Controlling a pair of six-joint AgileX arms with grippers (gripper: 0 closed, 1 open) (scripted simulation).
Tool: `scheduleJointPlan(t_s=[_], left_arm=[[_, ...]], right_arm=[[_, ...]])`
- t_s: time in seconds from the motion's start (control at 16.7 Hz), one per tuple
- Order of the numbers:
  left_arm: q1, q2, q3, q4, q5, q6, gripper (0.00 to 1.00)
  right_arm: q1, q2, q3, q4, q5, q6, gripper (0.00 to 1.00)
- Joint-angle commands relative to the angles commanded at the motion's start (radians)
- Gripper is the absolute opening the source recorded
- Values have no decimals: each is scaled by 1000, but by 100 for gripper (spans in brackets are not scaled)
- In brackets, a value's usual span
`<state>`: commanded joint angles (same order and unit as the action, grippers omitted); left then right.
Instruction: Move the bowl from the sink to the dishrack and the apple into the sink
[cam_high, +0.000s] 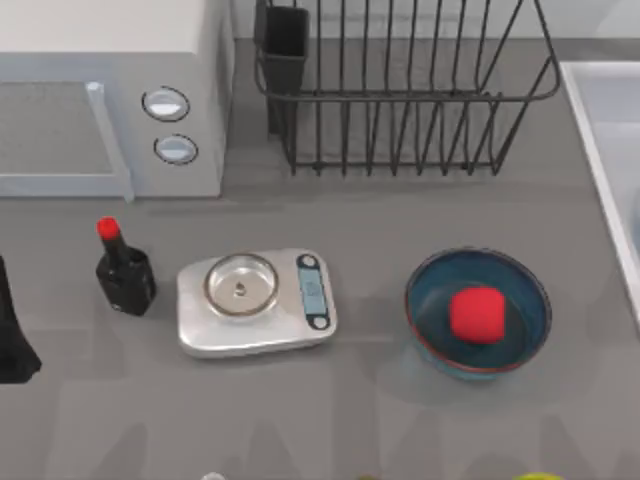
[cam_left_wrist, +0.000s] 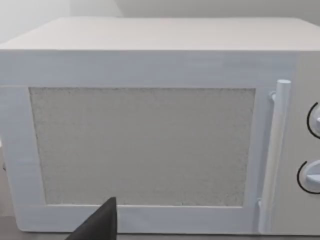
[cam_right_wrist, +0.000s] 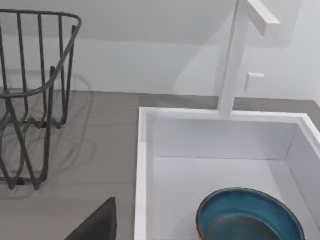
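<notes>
Located left arm at table's 8 o'clock edge, parked. Observed one dark part of left gripper facing the microwave door; could not determine its grip state. Observed one dark part of right gripper over the counter beside the sink rim; could not determine its grip state either.

Found kitchen scale near table centre, with its steel pan empty. Could not read its display. Found dark bottle with red cap at 9 o'clock of the scale, upright. Found second bowl at 3 o'clock of the scale, on the table, with the apple resting inside at its centre.

Located the bowl inside the sink, on the basin floor, clear of the basin wall on the dishrack side. Noted white faucet at the far rim.

Placed microwave at 10 o'clock of the table, with two round dials unmarked. Placed dishrack at 12 o'clock, with cutlery cup on its microwave-side corner. Placed sink at 2 o'clock edge.
</notes>
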<state>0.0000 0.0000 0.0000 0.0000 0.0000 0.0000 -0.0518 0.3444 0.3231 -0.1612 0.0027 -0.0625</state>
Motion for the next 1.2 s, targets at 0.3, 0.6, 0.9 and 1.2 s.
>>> scheduleJointPlan(t_s=[0.3,0.6,0.9,1.2], left_arm=[[0,0,0,0,0,0,100],[0,0,0,0,0,0,100],[0,0,0,0,0,0,100],[0,0,0,0,0,0,100]], right_arm=[[-68,452,420,-214,0,-74,100],[-148,984,911,-471,-4,-153,100],[-227,1509,1388,-729,-12,-221,100],[-292,1942,1772,-945,-22,-270,100]])
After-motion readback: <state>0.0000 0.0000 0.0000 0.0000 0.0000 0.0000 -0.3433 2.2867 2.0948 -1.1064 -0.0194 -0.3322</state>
